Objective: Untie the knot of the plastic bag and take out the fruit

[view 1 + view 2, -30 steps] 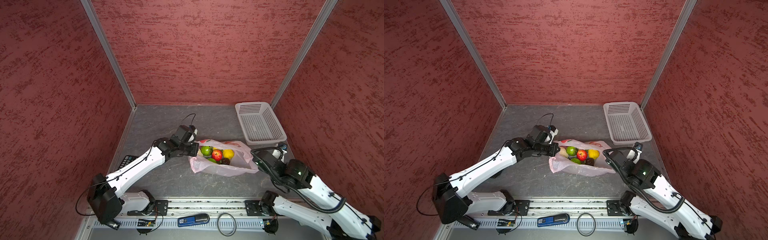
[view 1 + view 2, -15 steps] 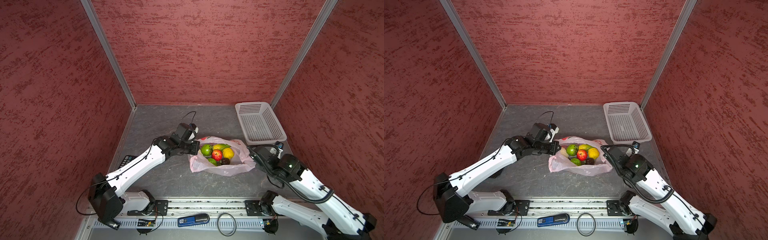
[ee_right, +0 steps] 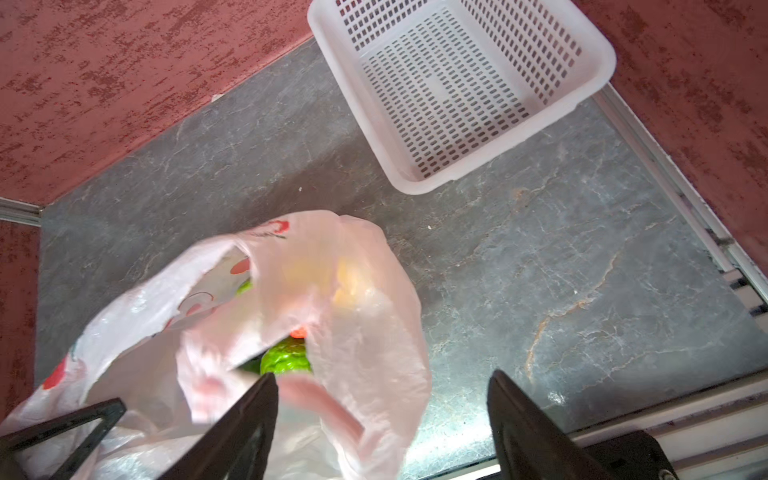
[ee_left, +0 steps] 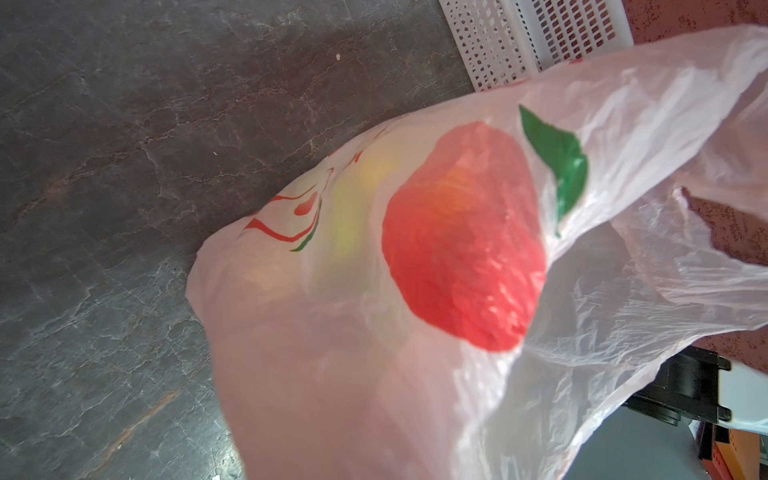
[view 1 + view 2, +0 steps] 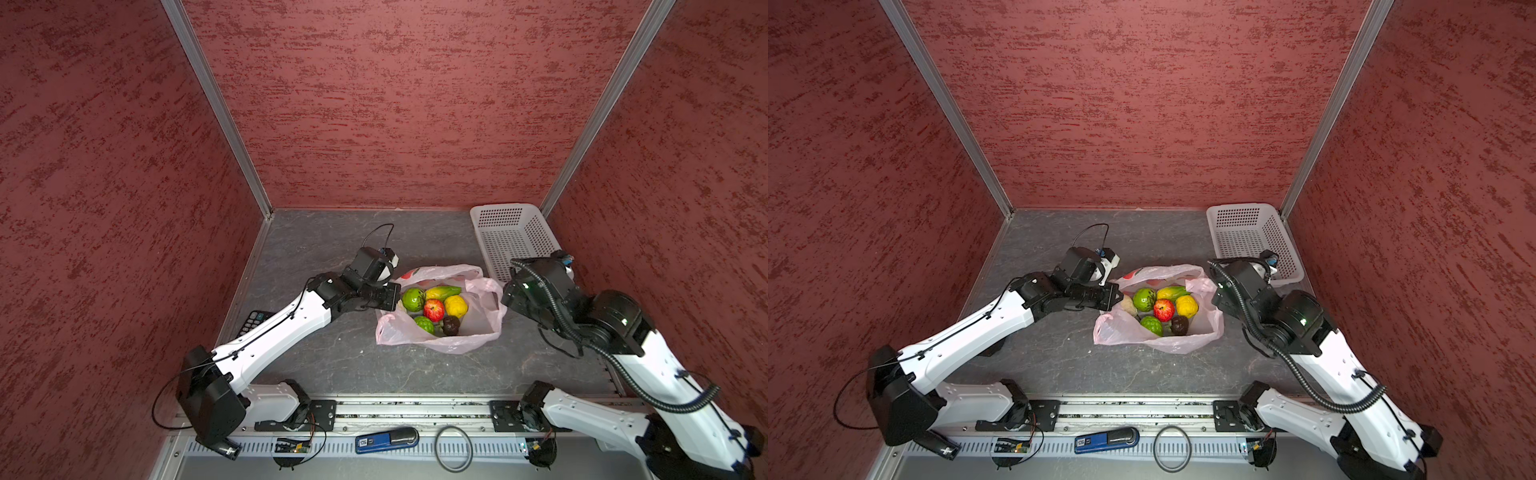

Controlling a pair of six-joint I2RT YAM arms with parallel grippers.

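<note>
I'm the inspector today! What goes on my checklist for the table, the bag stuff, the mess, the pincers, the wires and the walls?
Surface: grey veined table.
Job's things: pink bag lying with its mouth wide open; fruit inside it; white basket empty, back right.
Clutter: keypad at the left edge; blue gadget and ring on the front rail.
Pincers: left pincer shut on the bag's left rim; right pincer open, holding nothing.
Cables: wire loop above the left wrist; hose along the right arm.
Surroundings: red walls, metal posts.
</note>
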